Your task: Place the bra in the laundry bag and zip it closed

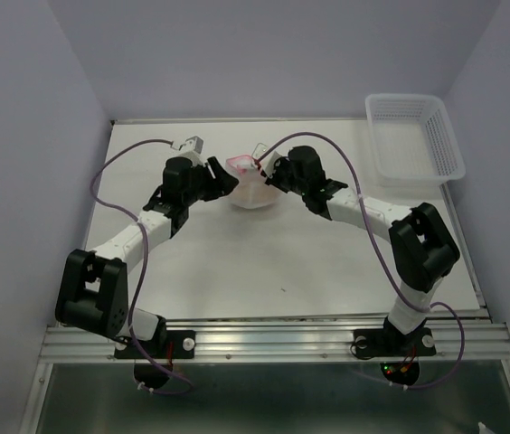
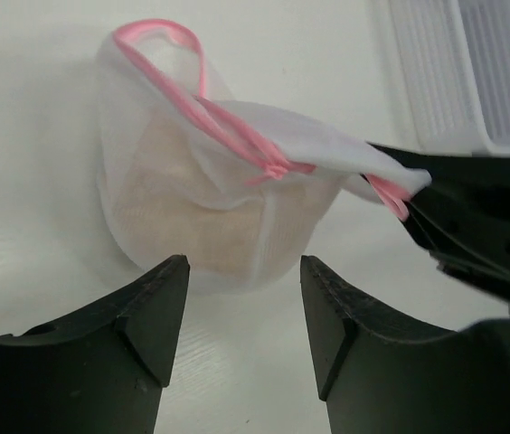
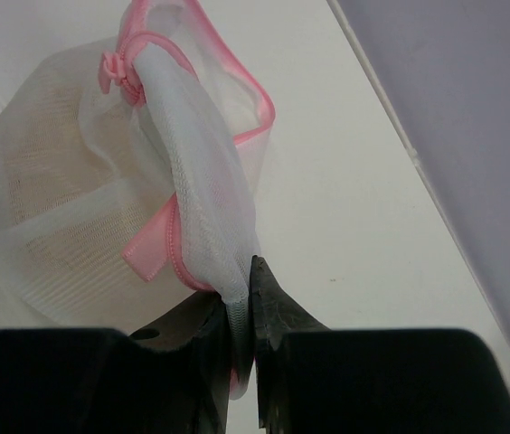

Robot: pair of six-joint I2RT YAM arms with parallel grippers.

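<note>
The laundry bag, a white mesh pouch with pink zipper edging, sits at the table's far middle between both arms. The tan bra shows through the mesh inside it, also visible as beige bra fabric. My right gripper is shut on the laundry bag's mesh flap beside the pink edging, holding that flap lifted. My left gripper is open just left of the laundry bag, fingers apart, nothing between them. In the top view my left gripper and right gripper flank the pouch.
A white slotted plastic basket stands at the back right corner, its corner also seen as the basket in the left wrist view. A lavender wall borders the table edge on the right.
</note>
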